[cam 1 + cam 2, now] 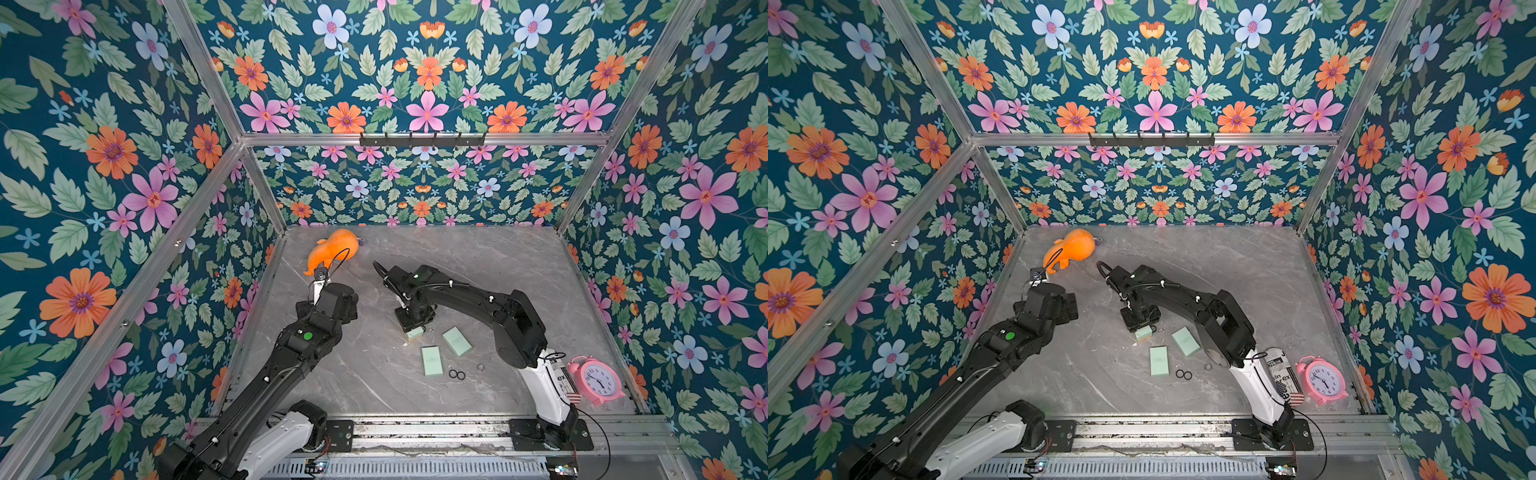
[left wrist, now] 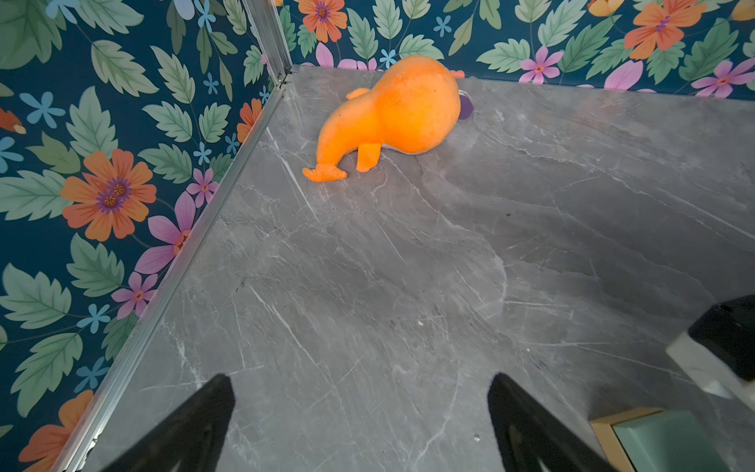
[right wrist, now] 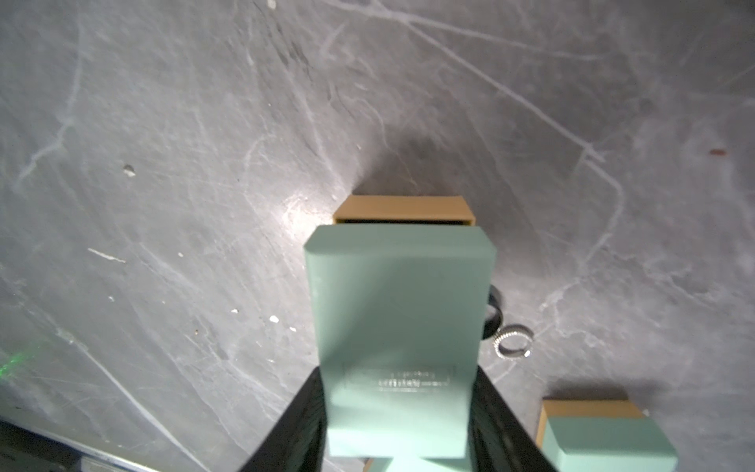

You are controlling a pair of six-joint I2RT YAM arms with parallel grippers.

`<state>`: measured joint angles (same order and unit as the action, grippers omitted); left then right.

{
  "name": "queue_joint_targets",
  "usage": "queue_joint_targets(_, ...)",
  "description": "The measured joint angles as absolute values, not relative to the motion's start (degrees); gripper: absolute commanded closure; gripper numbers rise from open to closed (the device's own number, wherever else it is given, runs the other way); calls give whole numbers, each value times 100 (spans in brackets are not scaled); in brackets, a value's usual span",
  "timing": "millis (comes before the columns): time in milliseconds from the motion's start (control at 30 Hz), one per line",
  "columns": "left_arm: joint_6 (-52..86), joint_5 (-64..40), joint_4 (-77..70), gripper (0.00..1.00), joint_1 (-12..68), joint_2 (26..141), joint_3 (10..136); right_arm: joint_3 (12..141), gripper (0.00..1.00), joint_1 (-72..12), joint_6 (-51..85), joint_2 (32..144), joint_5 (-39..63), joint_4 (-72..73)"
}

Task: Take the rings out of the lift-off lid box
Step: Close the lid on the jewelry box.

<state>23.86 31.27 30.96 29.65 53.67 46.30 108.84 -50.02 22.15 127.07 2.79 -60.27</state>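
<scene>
The grey marble counter (image 1: pixel 498 257) fills the floor of the flowered enclosure. The left arm (image 1: pixel 291 353) reaches toward the far left corner. The right arm (image 1: pixel 478 303) bends down over the middle of the counter.

An orange plush toy (image 1: pixel 336 249) lies near the back left corner, and a pink alarm clock (image 1: pixel 598 380) stands at the right edge by the right arm's base.

The left gripper (image 2: pixel 361 380) hangs over bare counter with its jaws spread wide and nothing between them. The right gripper (image 3: pixel 398 370) is clamped on a mint-green lid (image 3: pixel 396 302). A tan box base (image 3: pixel 402 208) shows just past the lid's far edge.

Two more mint-green boxes (image 1: pixel 432 360) (image 1: pixel 456 341) lie near each other on the counter, in front of the held lid.

The rings that can be seen all lie on the counter, outside the boxes. A pair of black rings (image 1: pixel 456 374) lie side by side, touching, near the front box, with a silvery ring (image 1: pixel 481 365) close by. In the right wrist view another black ring (image 3: pixel 494 306) is partly hidden behind the held lid, with a beaded silvery ring (image 3: pixel 510 329) just beside it. Whether any ring is in the base under the lid cannot be told.
</scene>
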Motion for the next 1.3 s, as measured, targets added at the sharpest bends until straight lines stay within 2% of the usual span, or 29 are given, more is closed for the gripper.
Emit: queue_joint_targets(1300,2386,3105,3096,0,2875,5349,4630,10927,69,-5039,2235,12702,132,-6180)
